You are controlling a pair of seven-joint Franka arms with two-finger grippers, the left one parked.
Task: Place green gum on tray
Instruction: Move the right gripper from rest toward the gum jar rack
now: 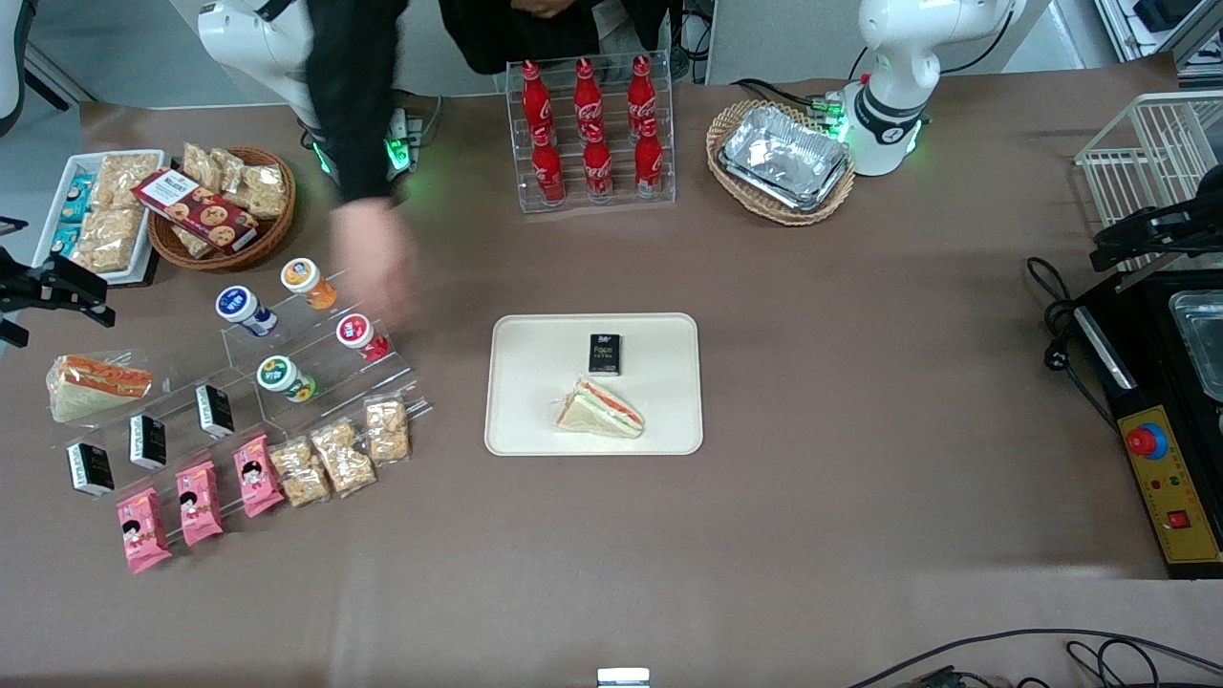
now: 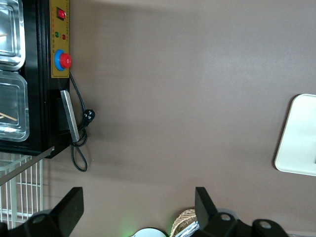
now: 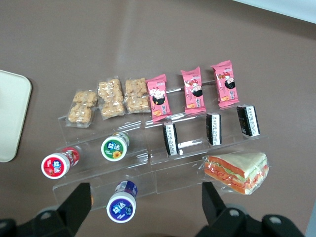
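The green gum (image 1: 284,377) is a small jar with a white lid ringed in dark green. It lies on the clear stepped display stand (image 1: 315,368), nearer the front camera than the red-lidded jar (image 1: 358,334). It also shows in the right wrist view (image 3: 114,148). The cream tray (image 1: 535,368) lies mid-table and holds a black packet (image 1: 604,354) and a sandwich (image 1: 600,409); its edge shows in the right wrist view (image 3: 12,118). My gripper (image 1: 57,287) hovers at the working arm's end of the table, above the stand, open and empty (image 3: 144,193).
A person's hand (image 1: 373,258) reaches down beside the orange-lidded jar (image 1: 306,280) and blue-lidded jar (image 3: 122,206). Black packets, pink packets, snack bags and a wrapped sandwich (image 3: 237,172) fill the stand. Cola bottles (image 1: 592,129), snack basket (image 1: 225,205) and foil trays (image 1: 783,158) stand farther from the camera.
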